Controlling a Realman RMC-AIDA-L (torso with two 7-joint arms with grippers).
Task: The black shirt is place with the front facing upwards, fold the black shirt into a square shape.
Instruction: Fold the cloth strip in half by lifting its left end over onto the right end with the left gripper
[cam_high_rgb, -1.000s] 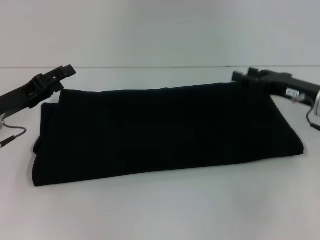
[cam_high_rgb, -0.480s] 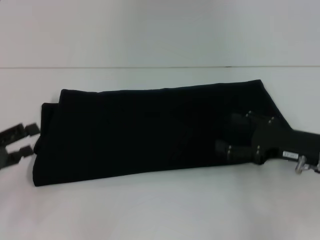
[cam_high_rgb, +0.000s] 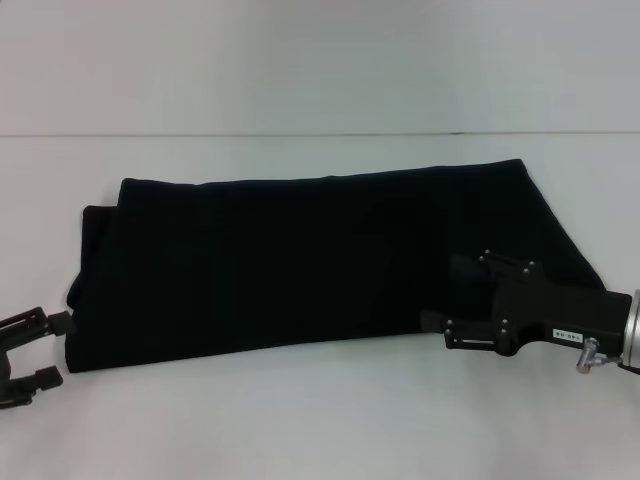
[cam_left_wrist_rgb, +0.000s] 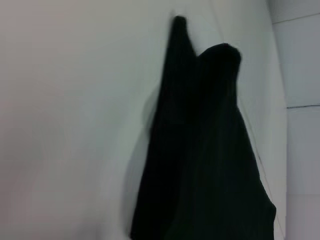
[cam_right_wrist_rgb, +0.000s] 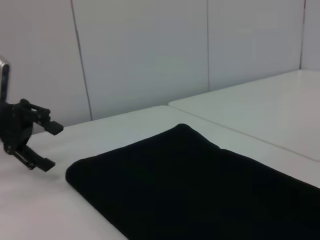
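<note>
Black shirt lies folded into a long band across the white table, running from the robot's left to its right, plain dark side up, no lettering or label showing. Has a second layer peeking out along its left end, set slightly back from the top layer's edge. Reaches farther back at its right end than at its left, so sits a little askew.

Left gripper sits low at the near left, just beside the shirt's near left corner, apart from the cloth. Fingers spread, 2 dark tips with a clear gap between them, nothing held. Shows again in the right wrist view, far off past the shirt's rounded end, tips likewise parted over bare table.

Right gripper lies over the shirt's near right part, pointing toward the left along the cloth. Black fingers against black fabric: spread, not pinching the cloth, but cannot tell whether touching it.

Left wrist view shows only the shirt's end as a dark, narrow shape on the pale table, 2 folded corners at its far tip
</note>
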